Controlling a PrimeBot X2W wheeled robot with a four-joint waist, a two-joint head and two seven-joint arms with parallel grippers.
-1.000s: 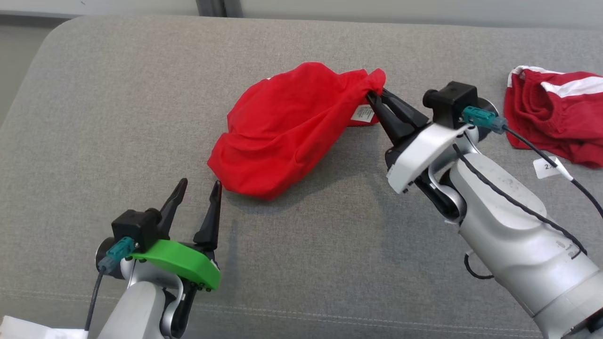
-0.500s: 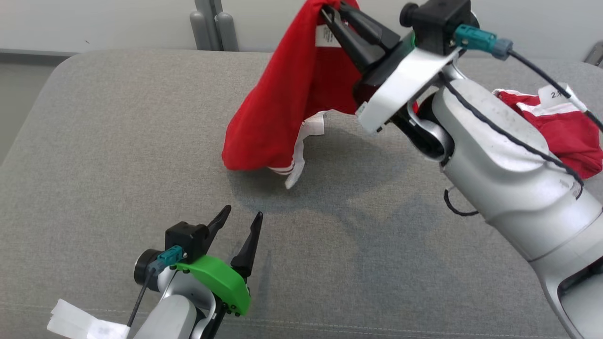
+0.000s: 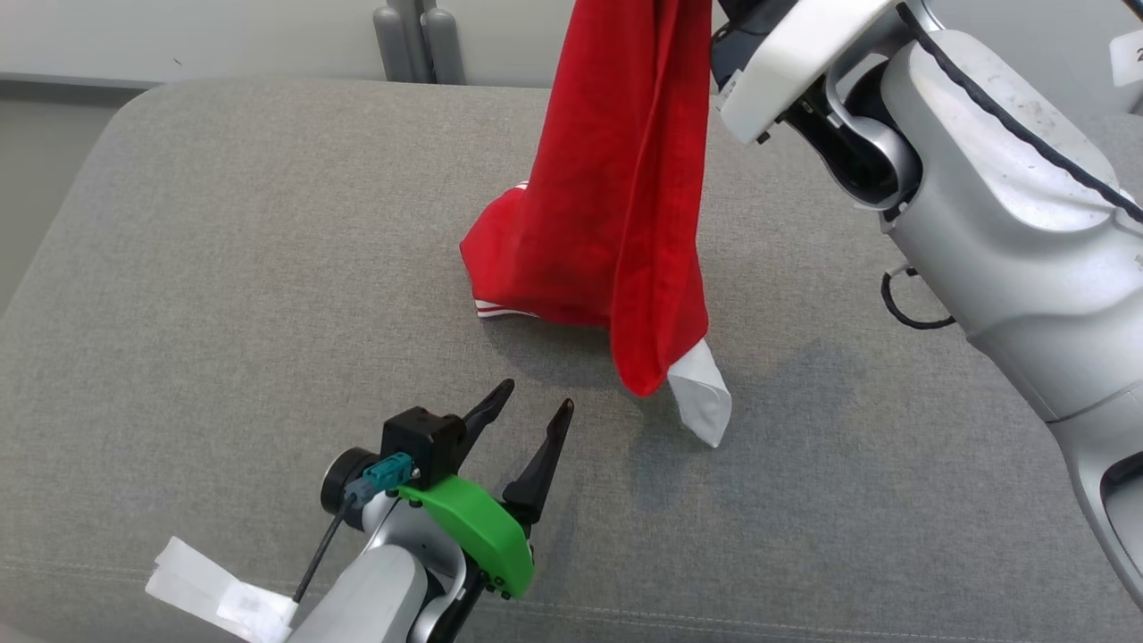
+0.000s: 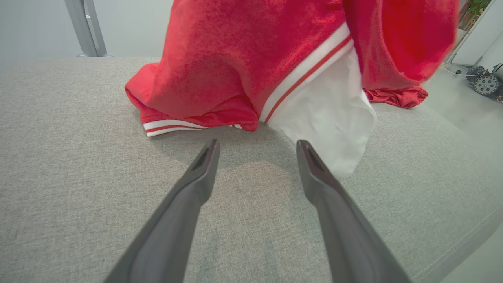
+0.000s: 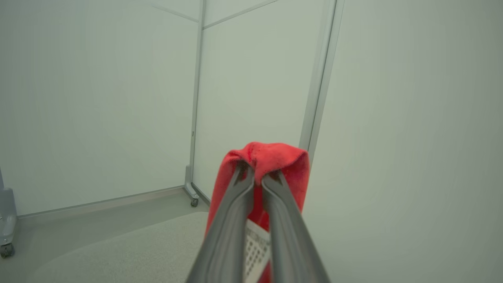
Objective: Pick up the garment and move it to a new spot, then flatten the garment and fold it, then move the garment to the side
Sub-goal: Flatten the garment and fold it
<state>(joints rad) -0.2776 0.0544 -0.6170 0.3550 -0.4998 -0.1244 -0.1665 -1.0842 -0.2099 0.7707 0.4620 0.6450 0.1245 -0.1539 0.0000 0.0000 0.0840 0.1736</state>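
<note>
The red garment (image 3: 616, 187) hangs in a long drape from above the head view's top edge, and its lower hem with white stripes (image 3: 500, 308) rests on the grey cushion. A white pocket lining (image 3: 701, 402) dangles at its lowest point. In the right wrist view my right gripper (image 5: 257, 177) is shut on a bunched fold of the garment (image 5: 267, 157), high above the cushion. My left gripper (image 3: 531, 415) stands open and empty just in front of the hem; in the left wrist view the left gripper (image 4: 257, 147) points at the garment (image 4: 235, 59) and the lining (image 4: 334, 118).
The grey cushion (image 3: 223, 268) spreads wide to the left and front. A second red garment (image 4: 397, 96) lies behind the hanging one. A white tag (image 3: 205, 589) hangs by my left arm. Metal posts (image 3: 420, 40) stand behind the cushion, and white partition panels (image 5: 251, 78) beyond.
My right gripper has lifted the garment from a crumpled heap into a tall hanging drape, and the white lining has dropped out. My left gripper has moved right, closer to the hem. The camera has shifted.
</note>
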